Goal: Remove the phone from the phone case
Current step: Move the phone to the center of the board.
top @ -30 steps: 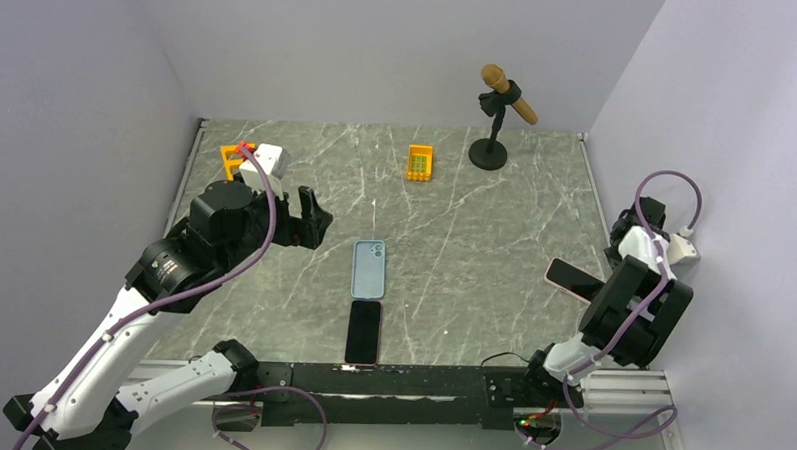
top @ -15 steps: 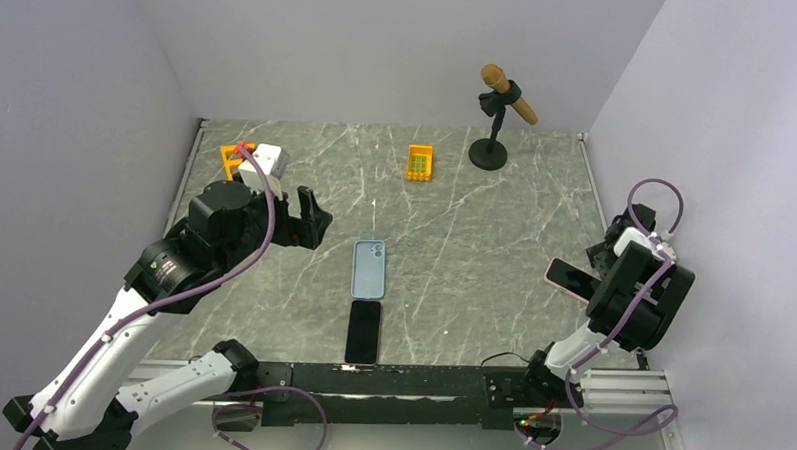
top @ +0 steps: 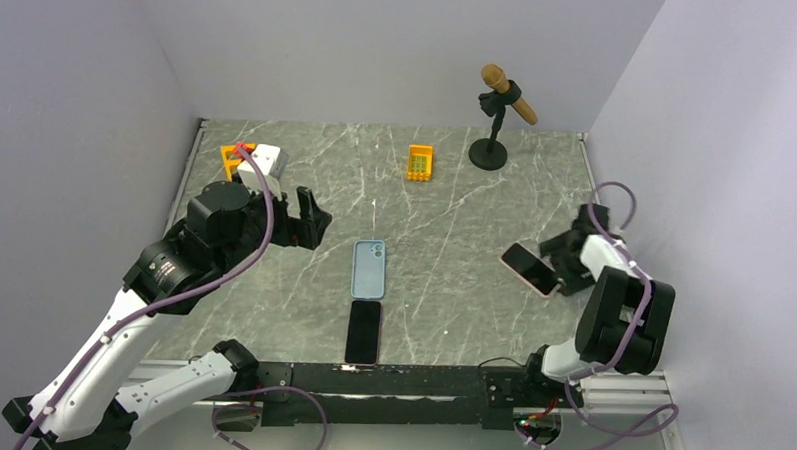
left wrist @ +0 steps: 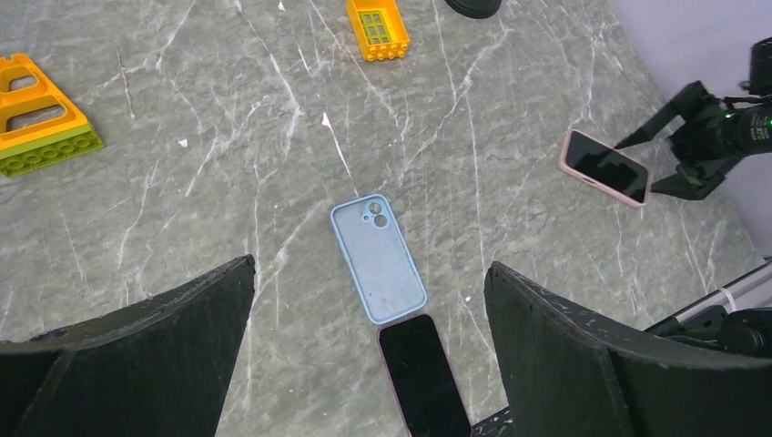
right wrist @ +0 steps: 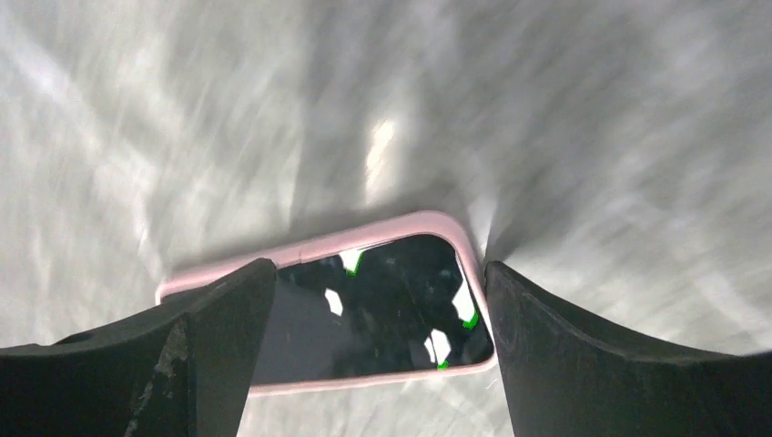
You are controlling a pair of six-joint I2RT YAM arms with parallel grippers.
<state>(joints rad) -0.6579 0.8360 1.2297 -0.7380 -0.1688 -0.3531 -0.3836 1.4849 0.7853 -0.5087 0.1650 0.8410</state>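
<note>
Right gripper (right wrist: pixel 378 278) open over cased phone (right wrist: pixel 387 314) — green screen reflections wrist-view only.

Dark-screened phone in a pale pink soft case (top: pixel 529 269) (left wrist: pixel 605 167) (right wrist: pixel 364 309), screen up.
We see it fully seated in its case, pink rim all round, set slantwise low at the right side of the grey marbled table (top: pixel 455 217); contact unclear.

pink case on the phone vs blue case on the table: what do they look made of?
pink case: probably soft silicone or TPU, smooth satin finish; rounded lip, faint sheen. blue case: likely matte silicone; dull, specked surface, no glare. Neither is certain.
</note>
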